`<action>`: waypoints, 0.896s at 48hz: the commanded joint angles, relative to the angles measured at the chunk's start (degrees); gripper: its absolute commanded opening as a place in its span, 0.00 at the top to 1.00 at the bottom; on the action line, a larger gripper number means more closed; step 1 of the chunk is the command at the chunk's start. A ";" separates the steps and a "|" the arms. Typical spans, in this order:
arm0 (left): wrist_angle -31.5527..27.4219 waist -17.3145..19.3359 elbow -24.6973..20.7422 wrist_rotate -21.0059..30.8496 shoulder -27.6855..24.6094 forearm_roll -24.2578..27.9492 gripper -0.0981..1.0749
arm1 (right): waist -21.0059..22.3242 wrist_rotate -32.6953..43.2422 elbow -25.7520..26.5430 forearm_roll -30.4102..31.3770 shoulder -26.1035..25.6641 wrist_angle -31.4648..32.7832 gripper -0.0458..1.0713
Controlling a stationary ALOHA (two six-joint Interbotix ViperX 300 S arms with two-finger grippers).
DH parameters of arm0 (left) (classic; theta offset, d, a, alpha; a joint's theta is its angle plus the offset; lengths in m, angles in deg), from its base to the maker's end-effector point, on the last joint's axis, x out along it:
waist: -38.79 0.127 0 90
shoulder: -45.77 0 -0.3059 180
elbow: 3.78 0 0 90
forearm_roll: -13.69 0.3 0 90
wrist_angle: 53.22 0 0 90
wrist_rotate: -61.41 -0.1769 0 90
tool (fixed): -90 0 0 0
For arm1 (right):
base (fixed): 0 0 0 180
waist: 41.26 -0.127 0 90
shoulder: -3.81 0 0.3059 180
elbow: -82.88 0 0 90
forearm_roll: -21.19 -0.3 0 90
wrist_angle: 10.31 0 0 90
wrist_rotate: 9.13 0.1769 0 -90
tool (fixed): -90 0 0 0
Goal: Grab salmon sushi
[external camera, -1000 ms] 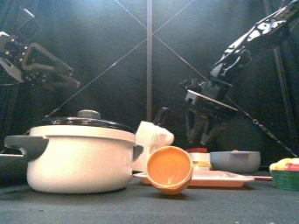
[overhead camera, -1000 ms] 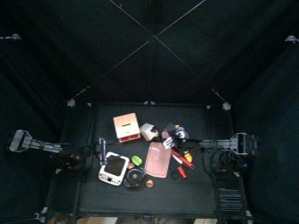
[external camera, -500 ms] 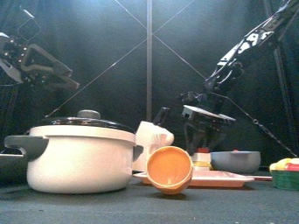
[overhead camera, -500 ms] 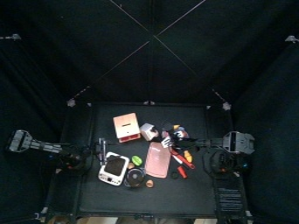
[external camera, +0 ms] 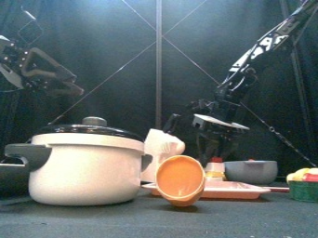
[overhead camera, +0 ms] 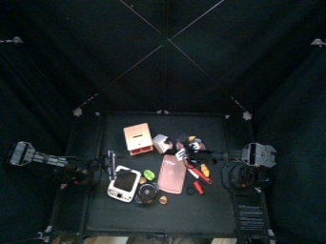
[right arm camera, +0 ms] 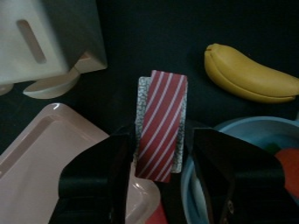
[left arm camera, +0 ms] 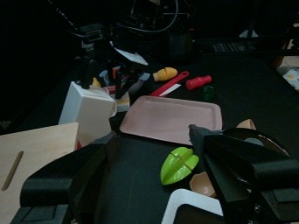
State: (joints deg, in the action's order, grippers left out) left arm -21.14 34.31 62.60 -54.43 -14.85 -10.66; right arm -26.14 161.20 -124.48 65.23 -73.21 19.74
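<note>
In the right wrist view the salmon sushi (right arm camera: 162,122) is a small piece with a red-orange striped top on a pale base, lying on the black table. My right gripper (right arm camera: 167,136) is open just above it, one jaw on each side, not touching it. In the front view the right gripper (external camera: 214,139) hangs low over a small orange-topped piece (external camera: 214,169). In the top view the right gripper (overhead camera: 204,152) is right of the table's middle. My left gripper (left arm camera: 158,147) is open and empty, held up at the left (overhead camera: 79,172).
A yellow banana (right arm camera: 251,74), a blue-grey bowl (right arm camera: 251,144), a pink tray (right arm camera: 47,162) and a white box (right arm camera: 59,85) crowd round the sushi. A pink box (overhead camera: 137,136) and a red tool (overhead camera: 197,177) lie nearby. A large pot (external camera: 81,167) and an orange bowl (external camera: 180,178) stand in front.
My right gripper has come down toward the table, mostly in the first half second, and has since held still. The left arm has not moved.
</note>
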 commanded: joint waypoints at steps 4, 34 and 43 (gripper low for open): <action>0.18 -0.09 -0.62 0.00 -0.18 -0.09 0.07 | 0.35 0.09 0.97 0.09 -0.88 -0.18 0.32; 0.18 -0.09 -0.62 0.00 -0.09 -0.09 0.07 | -1.32 0.00 1.58 -0.35 -6.50 3.69 0.32; 0.18 -0.09 -0.70 -0.09 -0.09 -0.09 0.07 | -2.11 -0.18 2.29 -0.44 -6.77 3.78 0.32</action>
State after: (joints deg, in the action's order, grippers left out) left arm -21.23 34.31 62.60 -54.43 -14.94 -10.66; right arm -27.72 161.20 -123.86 64.70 -77.78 23.52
